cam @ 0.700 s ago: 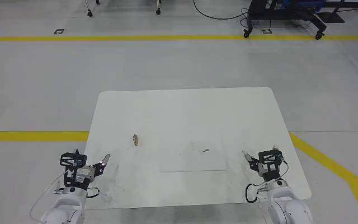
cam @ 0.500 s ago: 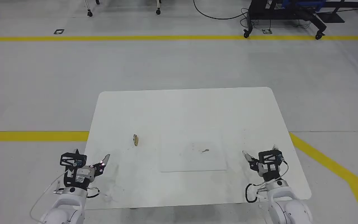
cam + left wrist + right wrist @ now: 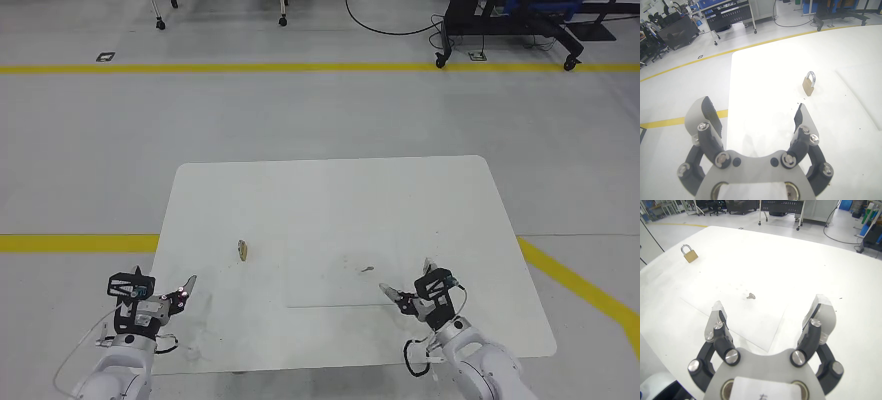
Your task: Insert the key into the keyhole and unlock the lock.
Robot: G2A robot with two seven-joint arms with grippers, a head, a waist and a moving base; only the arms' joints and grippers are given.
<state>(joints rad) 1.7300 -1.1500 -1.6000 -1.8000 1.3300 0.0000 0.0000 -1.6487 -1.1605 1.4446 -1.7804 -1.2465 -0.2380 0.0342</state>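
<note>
Top view, table: a white table [image 3: 330,190] stands on a pale floor with a yellow line [image 3: 60,243] running past on either side.
Top view, padlock: the padlock [image 3: 242,250] sits on the left half of the table, about midway between the far and near edges, well apart from both grippers.
Top view, key: the key [image 3: 368,269] lies flat, right of centre, on the far right part of a thin white sheet [image 3: 340,292].
Top view, left gripper: the left gripper [image 3: 165,280] hangs at the table's near left corner, its jaws spread and empty.
Top view, right gripper: the right gripper [image 3: 405,277] is over the sheet's near right corner, near the key and not touching it, its jaws parted.
Left wrist view, jaws: the left gripper [image 3: 753,102] is wide apart with nothing between its fingers, over the table's left edge.
Left wrist view, padlock: the brass padlock [image 3: 808,87] stands upright, silver shackle up, farther in on the table.
Right wrist view, jaws: the right gripper [image 3: 769,301] is spread wide and holds nothing.
Right wrist view, key: the small silver key [image 3: 751,296] lies just beyond the fingertips on the sheet [image 3: 753,321].
Right wrist view, padlock: the padlock [image 3: 690,255] stands far off to the left, well apart from the key.
</note>
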